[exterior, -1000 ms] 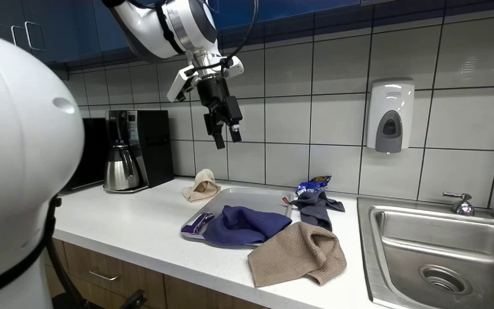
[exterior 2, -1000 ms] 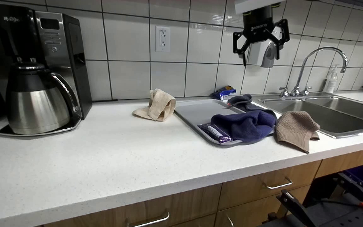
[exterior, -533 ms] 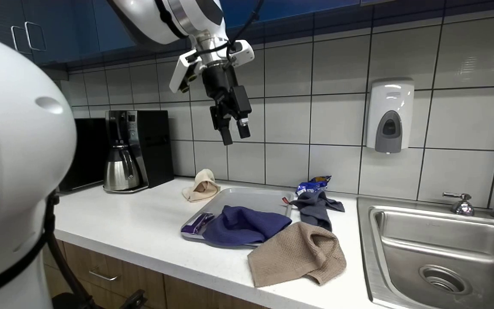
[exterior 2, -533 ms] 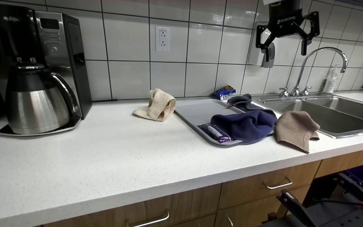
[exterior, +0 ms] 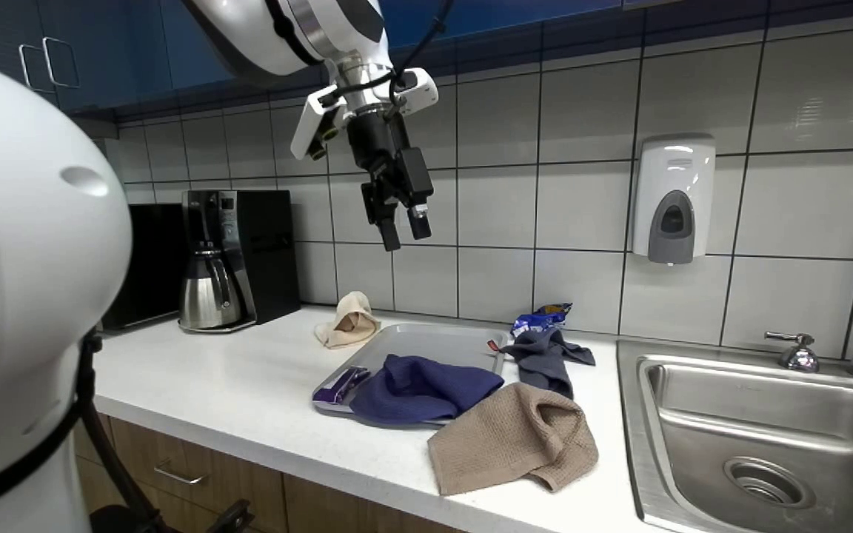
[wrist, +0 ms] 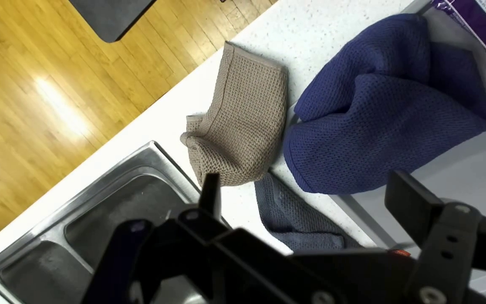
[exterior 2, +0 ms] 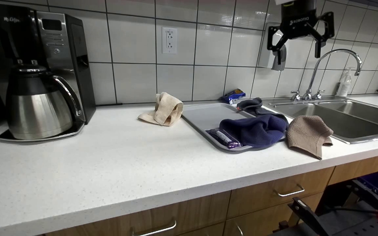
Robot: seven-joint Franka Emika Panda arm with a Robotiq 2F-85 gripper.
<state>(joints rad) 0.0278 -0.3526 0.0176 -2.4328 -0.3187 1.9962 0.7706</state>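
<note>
My gripper (exterior: 406, 235) hangs high above the counter, its fingers wide apart with nothing between them. Below it in the wrist view lie a dark grey cloth (wrist: 293, 215), a brown waffle cloth (wrist: 247, 114) and a navy blue cloth (wrist: 373, 126). The navy cloth is crumpled over the front of a grey tray (exterior: 434, 337), beside a purple wrapper (exterior 2: 223, 137). The brown cloth rests on the counter near the sink. A beige cloth (exterior 2: 166, 109) stands bunched at the tray's far left, and a blue packet (exterior: 541, 318) lies against the wall behind the grey cloth.
A steel sink (exterior: 634, 429) with a faucet (exterior 2: 335, 52) is to the right of the cloths. The soap dispenser (exterior: 674, 200) juts from the tiled wall. A coffee maker (exterior 2: 44, 75) stands at the left, and blue cabinets (exterior: 471, 22) hang over the arm.
Over the first half second the gripper moved to the right and slightly up; since then it has hardly moved. Its jaws stayed apart, and the cloths, tray and packets lie unmoved.
</note>
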